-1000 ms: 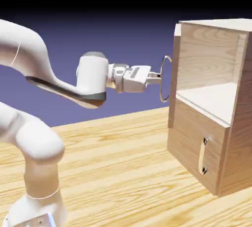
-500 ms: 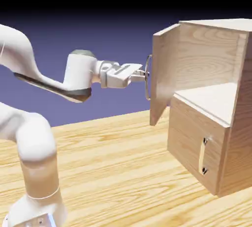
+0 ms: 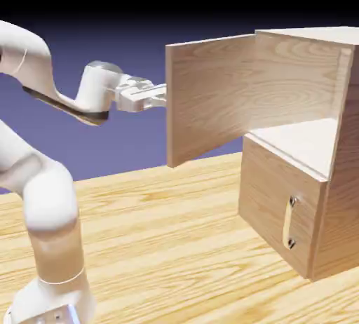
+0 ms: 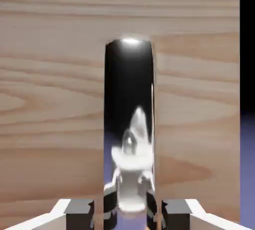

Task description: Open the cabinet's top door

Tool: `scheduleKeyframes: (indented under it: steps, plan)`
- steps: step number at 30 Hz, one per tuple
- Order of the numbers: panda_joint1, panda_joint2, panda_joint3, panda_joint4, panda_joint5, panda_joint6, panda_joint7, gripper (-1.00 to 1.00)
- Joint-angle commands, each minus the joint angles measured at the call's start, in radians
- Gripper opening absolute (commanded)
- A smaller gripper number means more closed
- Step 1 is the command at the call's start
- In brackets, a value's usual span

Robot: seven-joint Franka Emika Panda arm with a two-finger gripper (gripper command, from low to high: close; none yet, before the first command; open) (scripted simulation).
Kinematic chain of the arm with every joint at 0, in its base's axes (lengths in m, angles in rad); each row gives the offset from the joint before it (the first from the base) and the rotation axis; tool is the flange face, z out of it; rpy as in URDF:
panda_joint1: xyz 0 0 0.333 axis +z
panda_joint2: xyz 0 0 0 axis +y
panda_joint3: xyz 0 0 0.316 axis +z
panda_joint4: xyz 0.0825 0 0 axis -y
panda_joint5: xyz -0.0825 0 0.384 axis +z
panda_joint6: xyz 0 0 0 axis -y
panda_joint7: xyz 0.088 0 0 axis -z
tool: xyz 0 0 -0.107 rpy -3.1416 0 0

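Note:
The light-brown cabinet (image 3: 336, 175) stands at the exterior view's right. Its top door (image 3: 210, 98) is swung wide out to the left, its plain inner face toward this view, so the handle is hidden here. My gripper (image 3: 160, 95) reaches in from the left to the door's free edge, its tips hidden behind the panel. In the hand view the silver bar handle (image 4: 129, 99) runs upright against the wood-grain panel (image 4: 50, 99). There the gripper (image 4: 128, 214) is open around the bar, with the grey fingertips (image 4: 79, 209) on either side of it.
The upper compartment stands open, showing a pale shelf (image 3: 301, 140). Below it the lower door (image 3: 270, 189) is shut, with its short pale handle (image 3: 289, 223). The arm's white links rise at the left above the wooden table (image 3: 161, 245).
The top door has swung from nearly edge-on to wide open toward the left. The gripper has moved left and slightly up with the handle still between its fingers.

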Motion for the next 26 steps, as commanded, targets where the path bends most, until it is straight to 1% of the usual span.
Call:
scheduleKeyframes:
  steps: [1,6,10,19,25,26]
  plan:
    - [-0.026,0.028,0.037,0.031,0.013,-0.041,0.009,-1.0]
    - [-0.166,0.15,0.218,0.171,0.045,-0.216,0.054,-1.0]
    - [-0.292,0.214,0.363,0.25,0.058,-0.309,0.082,-1.0]
    - [-0.616,0.214,0.682,0.381,0.11,-0.398,0.085,-1.0]
    - [-0.811,0.178,0.86,0.473,0.148,-0.448,0.075,-1.0]
    - [-0.811,0.178,0.86,0.473,0.148,-0.448,0.075,1.0]
